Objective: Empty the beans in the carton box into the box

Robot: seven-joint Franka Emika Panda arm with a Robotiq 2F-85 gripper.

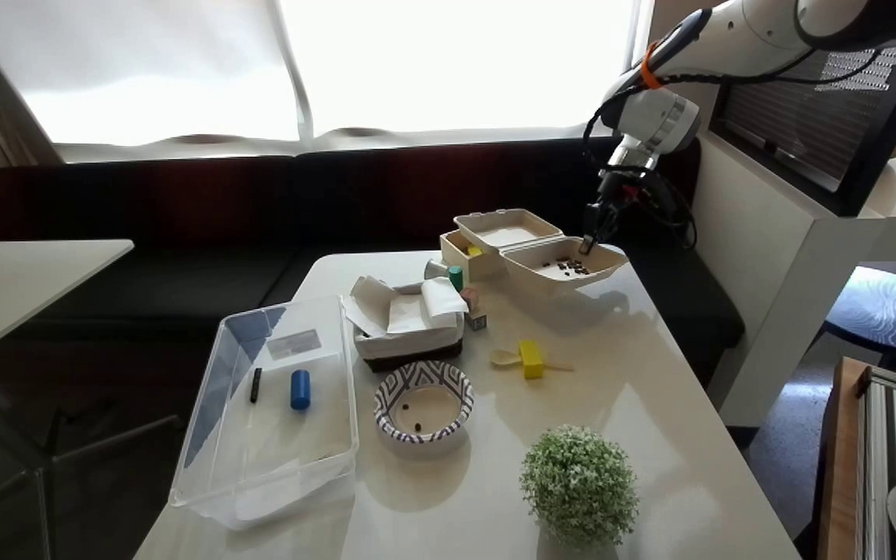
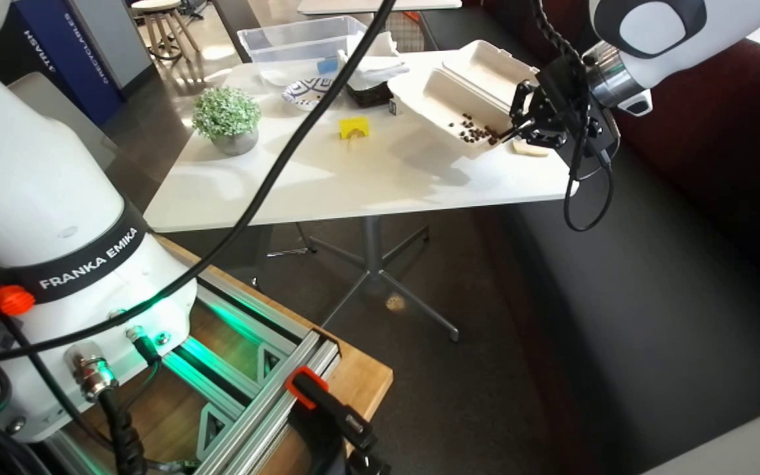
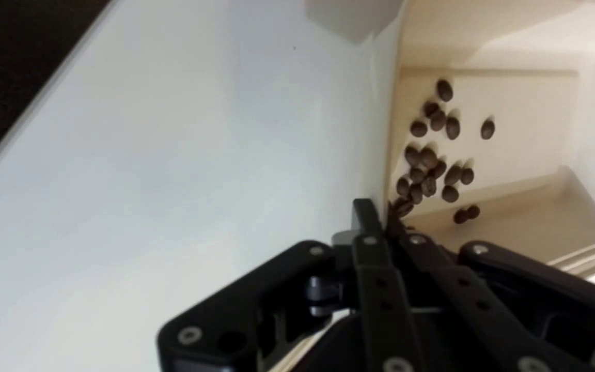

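Note:
The tan carton box (image 1: 543, 281) has its lid (image 1: 509, 228) hinged open and is held above the table, tilted toward the gripper end; its wall also shows in an exterior view (image 2: 419, 109). The dark beans (image 3: 426, 165) lie in its base, gathered near the gripper corner; they also show in both exterior views (image 1: 568, 267) (image 2: 475, 132). My gripper (image 3: 380, 219) is shut on the box's side wall, one finger inside and one outside; it shows in both exterior views (image 1: 588, 245) (image 2: 508, 134). A clear plastic bin (image 1: 285, 443) holds a blue cylinder and a black marker.
A patterned bowl (image 1: 423, 375) with a few dark pieces stands beside the bin. A paper-lined basket (image 1: 417, 342) and a small tan box (image 1: 487, 266) stand behind. A yellow block (image 1: 530, 359) lies on a wooden spoon (image 1: 505, 358). A plant (image 1: 580, 486) stands at the front.

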